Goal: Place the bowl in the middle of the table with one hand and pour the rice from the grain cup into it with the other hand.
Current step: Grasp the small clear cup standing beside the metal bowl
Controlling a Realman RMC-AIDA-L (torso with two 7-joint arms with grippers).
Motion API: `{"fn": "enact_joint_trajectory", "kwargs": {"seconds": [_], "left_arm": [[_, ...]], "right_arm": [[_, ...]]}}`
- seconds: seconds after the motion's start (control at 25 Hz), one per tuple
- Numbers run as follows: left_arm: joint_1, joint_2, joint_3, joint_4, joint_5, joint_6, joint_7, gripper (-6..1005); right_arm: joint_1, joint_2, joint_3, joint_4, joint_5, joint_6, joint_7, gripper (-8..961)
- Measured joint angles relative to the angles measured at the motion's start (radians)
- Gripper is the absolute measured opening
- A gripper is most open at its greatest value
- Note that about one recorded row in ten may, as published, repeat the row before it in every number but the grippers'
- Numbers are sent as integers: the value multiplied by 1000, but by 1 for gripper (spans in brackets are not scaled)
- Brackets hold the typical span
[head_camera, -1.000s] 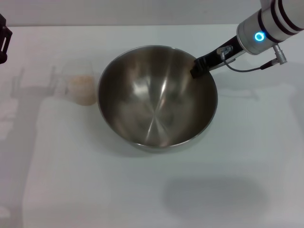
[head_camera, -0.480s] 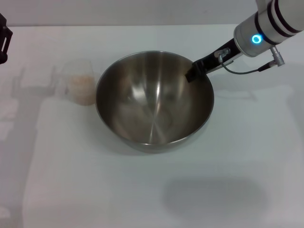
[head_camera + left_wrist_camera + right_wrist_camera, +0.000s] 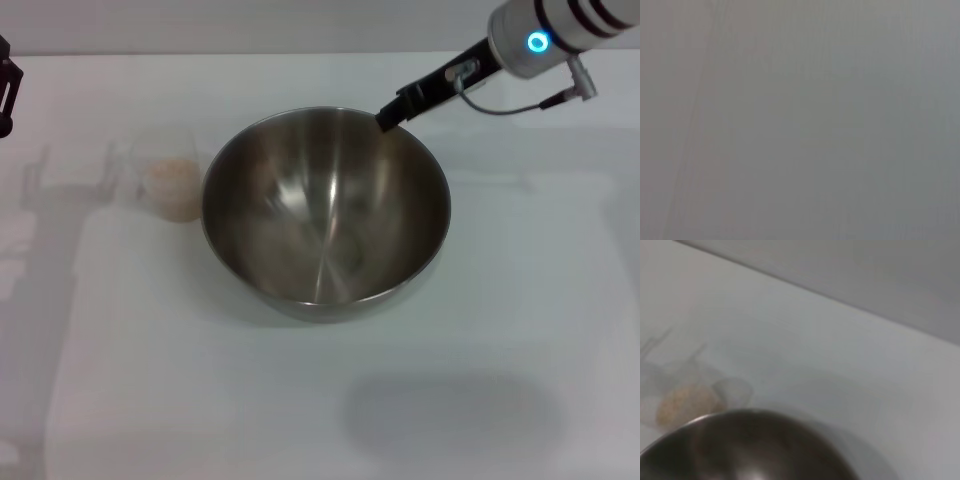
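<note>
The steel bowl stands upright and empty in the middle of the white table. The clear grain cup stands just left of it, close to its rim, with a heap of pale rice inside. My right gripper hangs over the bowl's far right rim, just above it; I see no contact. The right wrist view shows the bowl's rim and, beyond it, the cup with the rice. My left gripper is parked at the far left edge; its wrist view shows only blank grey.
The table's far edge runs behind the bowl and the cup. The right arm's cable hangs over the table at the back right. Faint shadows lie on the table left of the cup.
The bowl was set down level in the middle and has stayed still since. My right gripper has come off its rim and moved up and back. The cup has not moved.
</note>
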Motion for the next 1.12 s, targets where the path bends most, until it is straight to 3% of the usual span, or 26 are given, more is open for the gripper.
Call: {"fn": "enact_joint_trajectory", "kwargs": {"seconds": [0.28, 0.44, 0.6, 0.64, 0.68, 0.72, 0.76, 0.8, 0.84, 1.12], "left_arm": [[7, 0, 0, 5, -1, 21, 0, 837], [7, 2, -3, 9, -1, 23, 0, 837], [5, 5, -9, 11, -2, 31, 0, 838], [5, 5, -9, 11, -2, 31, 0, 838], [0, 6, -10, 18, -2, 34, 0, 838], [0, 6, -11, 20, -2, 34, 0, 838], [-1, 6, -11, 22, -2, 34, 0, 838], [-2, 6, -12, 25, -2, 31, 3, 838], [-2, 6, -12, 25, -2, 31, 3, 838], [20, 3, -12, 35, -2, 26, 1, 838]], "right_arm": [[1, 12, -8, -127, -50, -51, -13, 359], [-37, 21, -63, -192, 2, -217, -76, 361], [-113, 24, -200, -208, 167, -545, -152, 362], [-133, 25, -243, -207, 218, -653, -177, 362], [-170, 26, -342, -197, 313, -844, -236, 362], [-185, 26, -386, -191, 353, -930, -263, 363], [-185, 26, -386, -191, 353, -930, -263, 363], [-215, 28, -506, -176, 420, -1135, -314, 363], [-215, 28, -506, -176, 420, -1135, -314, 364], [-293, 31, -821, -112, 439, -1785, -299, 366]]}}
